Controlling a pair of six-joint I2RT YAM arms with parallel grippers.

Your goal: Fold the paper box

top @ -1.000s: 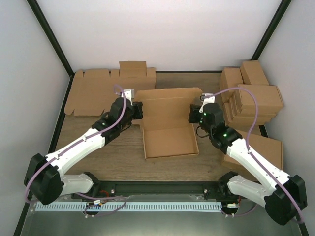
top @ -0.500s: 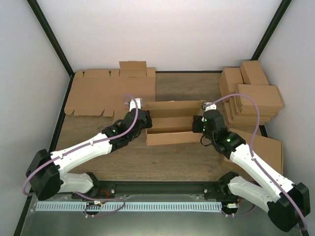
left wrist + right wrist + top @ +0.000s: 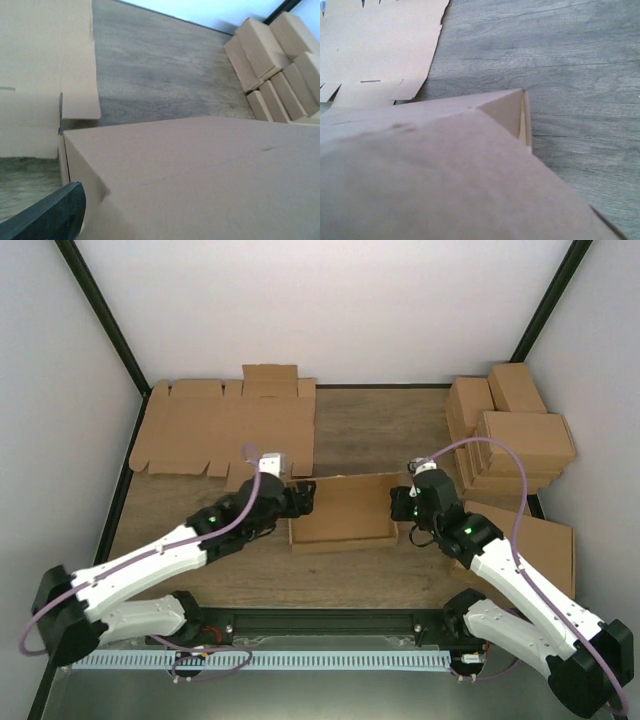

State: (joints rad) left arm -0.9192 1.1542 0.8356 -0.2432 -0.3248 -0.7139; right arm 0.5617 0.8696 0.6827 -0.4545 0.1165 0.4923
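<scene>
1. Mid-counter (image 3: 370, 430), between the two arms: paper box (image 3: 340, 508), open, shallow and rectangular, long side running left to right.
2. At the box's left end: left jaws, spread wide.
   - In the left wrist view, only one dark finger (image 3: 47, 215), far out at the lower left corner.
   - Finger just beside the box's end wall; no telling whether touching.
   - Other finger hidden by the cardboard.
   - No visible hold on anything.
3. At the box's right end: right jaws, close against the end wall in the top view.
   - Right wrist view mostly filled by the box's plain brown surface, with one upper corner of the box showing and the fingers out of sight.
   - Nearly closed; impossible to tell whether gripping the box.
4. Rear left of the counter, behind the left arm: flat notched cardboard sheets (image 3: 220, 430), lying flat with tabs and slots along the edges.
5. Rear right, against the right wall: closed brown cartons (image 3: 510, 430), stacked together.
6. Nearer on the right: one more brown carton (image 3: 545, 545), partly under the right arm.
</scene>
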